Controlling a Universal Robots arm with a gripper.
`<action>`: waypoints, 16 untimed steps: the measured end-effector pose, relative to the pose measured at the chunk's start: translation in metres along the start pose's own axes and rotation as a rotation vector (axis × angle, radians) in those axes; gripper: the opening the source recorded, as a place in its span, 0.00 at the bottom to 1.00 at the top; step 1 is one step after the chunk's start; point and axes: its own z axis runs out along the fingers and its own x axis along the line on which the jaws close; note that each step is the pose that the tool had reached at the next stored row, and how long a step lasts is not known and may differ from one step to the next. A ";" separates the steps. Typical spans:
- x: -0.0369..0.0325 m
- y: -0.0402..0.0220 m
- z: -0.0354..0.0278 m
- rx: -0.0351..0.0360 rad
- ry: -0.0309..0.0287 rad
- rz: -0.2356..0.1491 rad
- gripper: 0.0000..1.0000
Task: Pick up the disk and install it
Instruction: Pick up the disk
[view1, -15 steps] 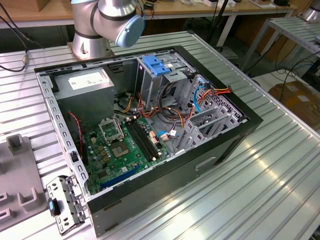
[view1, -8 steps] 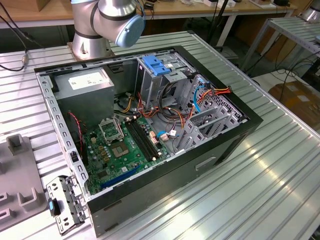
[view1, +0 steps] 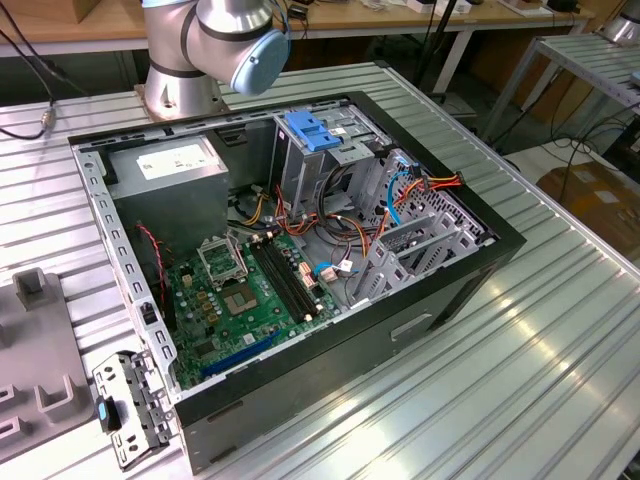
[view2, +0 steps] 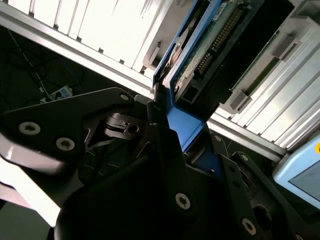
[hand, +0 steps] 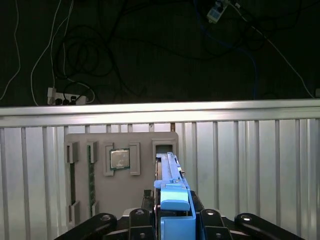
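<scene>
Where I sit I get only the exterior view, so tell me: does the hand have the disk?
Observer: Yes. In both wrist views the hand is closed on the disk, with its fingers against the blue side rail.
Operator: What is it over?
Observer: A grey tray on the slatted table. The disk's far end points toward an open slot in it. I cannot tell whether it is clear of the slot.
Operator: Anything else in that tray?
Observer: A processor chip sits in a pocket beside that slot.
</scene>
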 end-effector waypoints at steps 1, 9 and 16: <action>0.0000 0.0000 -0.0010 0.0000 0.0000 0.000 0.37; 0.0000 -0.0001 -0.0113 -0.0004 0.0001 0.000 0.37; 0.0001 -0.0001 -0.0209 -0.0006 0.0001 0.000 0.37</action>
